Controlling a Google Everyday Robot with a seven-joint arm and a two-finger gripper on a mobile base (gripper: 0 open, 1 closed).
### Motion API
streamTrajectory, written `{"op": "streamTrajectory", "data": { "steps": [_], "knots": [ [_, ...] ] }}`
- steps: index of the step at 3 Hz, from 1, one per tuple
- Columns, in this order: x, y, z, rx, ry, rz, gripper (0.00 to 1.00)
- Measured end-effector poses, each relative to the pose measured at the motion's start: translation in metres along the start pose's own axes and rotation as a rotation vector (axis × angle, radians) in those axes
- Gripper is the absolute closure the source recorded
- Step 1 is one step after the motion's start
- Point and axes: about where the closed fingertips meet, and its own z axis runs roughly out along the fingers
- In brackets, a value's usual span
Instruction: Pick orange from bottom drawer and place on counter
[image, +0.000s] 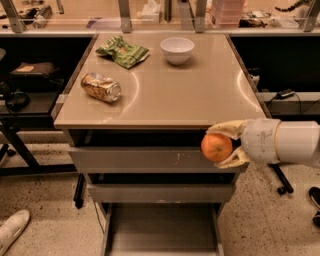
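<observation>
The orange (216, 147) is held in my gripper (223, 145), whose cream fingers (225, 128) close above and below it. The gripper comes in from the right on a white arm. It holds the orange in front of the top drawer's front, just under the counter's (170, 95) front right edge. The bottom drawer (161, 231) stands pulled open below, its grey floor bare.
On the counter lie a crushed gold can (101, 87) at the left, a green bag (122, 51) at the back left and a white bowl (177, 50) at the back. Two wider grey drawers (150, 159) are slightly open. Dark shelves flank the cabinet. A shoe (12, 230) is at lower left.
</observation>
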Motion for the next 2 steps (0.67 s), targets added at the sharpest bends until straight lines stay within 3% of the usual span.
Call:
{"op": "streamTrajectory", "data": {
  "steps": [2],
  "knots": [
    [-0.015,-0.115,-0.018,0.029,-0.007,-0.121,1.00]
  ]
}}
